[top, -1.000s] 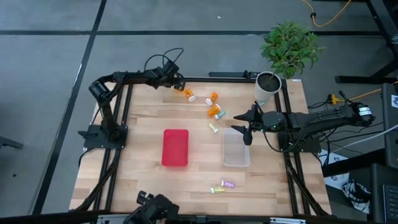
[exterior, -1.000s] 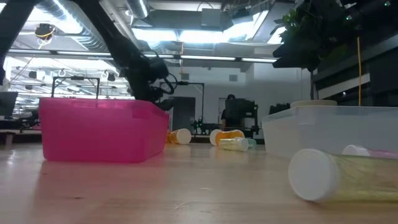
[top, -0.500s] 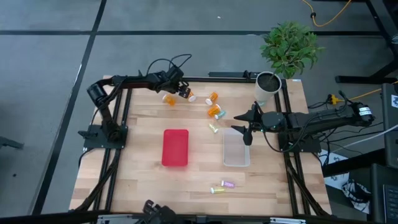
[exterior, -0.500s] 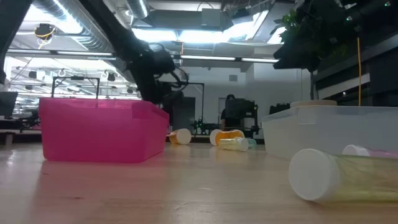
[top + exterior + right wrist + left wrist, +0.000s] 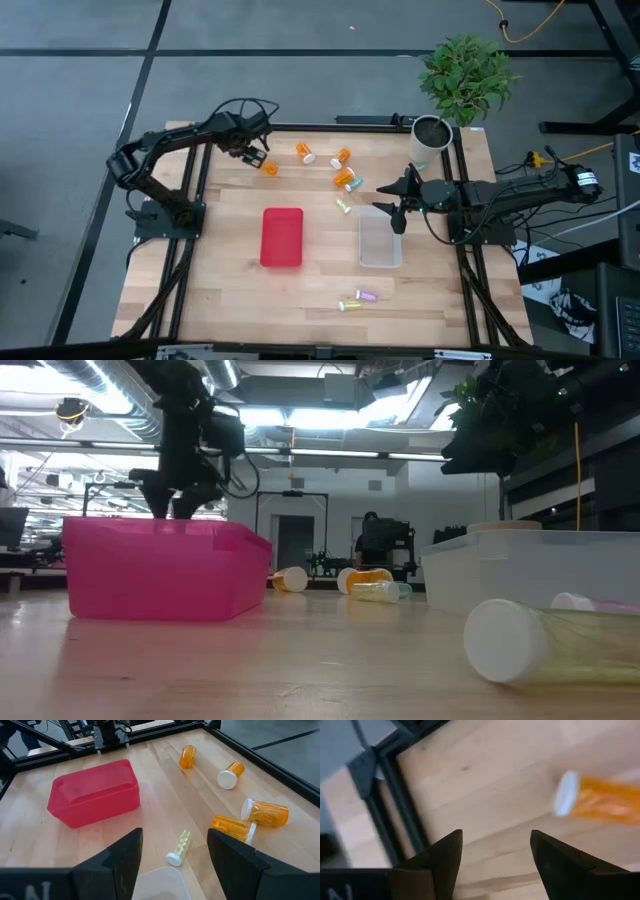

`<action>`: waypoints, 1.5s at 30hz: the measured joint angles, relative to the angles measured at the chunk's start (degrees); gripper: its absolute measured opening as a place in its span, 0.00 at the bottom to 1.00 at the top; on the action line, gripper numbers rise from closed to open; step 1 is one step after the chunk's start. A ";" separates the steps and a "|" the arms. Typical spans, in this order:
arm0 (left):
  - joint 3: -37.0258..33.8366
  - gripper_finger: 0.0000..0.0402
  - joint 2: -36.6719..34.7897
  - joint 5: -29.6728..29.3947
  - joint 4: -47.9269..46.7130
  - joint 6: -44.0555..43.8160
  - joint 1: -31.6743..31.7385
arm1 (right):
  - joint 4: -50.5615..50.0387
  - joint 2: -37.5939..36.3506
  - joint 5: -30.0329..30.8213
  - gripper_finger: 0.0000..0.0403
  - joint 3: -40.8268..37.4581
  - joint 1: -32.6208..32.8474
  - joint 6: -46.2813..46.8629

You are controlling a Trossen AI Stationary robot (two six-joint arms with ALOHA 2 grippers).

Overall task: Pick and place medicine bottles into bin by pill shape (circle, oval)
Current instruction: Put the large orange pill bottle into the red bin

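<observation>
Several orange bottles with white caps lie on the table's far half: one just beside my left gripper, others toward the right. In the left wrist view that gripper is open and empty, with the nearest orange bottle lying on its side ahead and off to one side. A small yellow-green bottle lies by the clear bin. A pink bottle and a yellow one lie near the front edge. My right gripper is open and empty over the clear bin's far end.
A pink bin stands at the table's middle, with the clear bin to its right. A white pot with a green plant stands at the far right corner. Black frame rails run along the table's edges.
My left gripper has swung from the far middle toward the table's left edge. An orange bottle that was at its fingers near the far edge now lies on the table a little nearer and to the left, clear of the open fingers.
</observation>
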 joint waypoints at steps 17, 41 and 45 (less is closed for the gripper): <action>-1.73 0.57 15.39 8.42 14.86 12.31 0.55 | 0.23 0.00 0.00 0.56 0.00 0.01 -0.21; 4.09 0.57 11.51 9.14 17.80 62.95 -10.33 | -0.23 0.00 0.02 0.56 0.00 -0.01 -0.22; 4.09 0.57 12.67 7.57 18.68 66.88 -11.65 | -0.29 0.00 0.00 0.56 0.00 -0.01 -0.22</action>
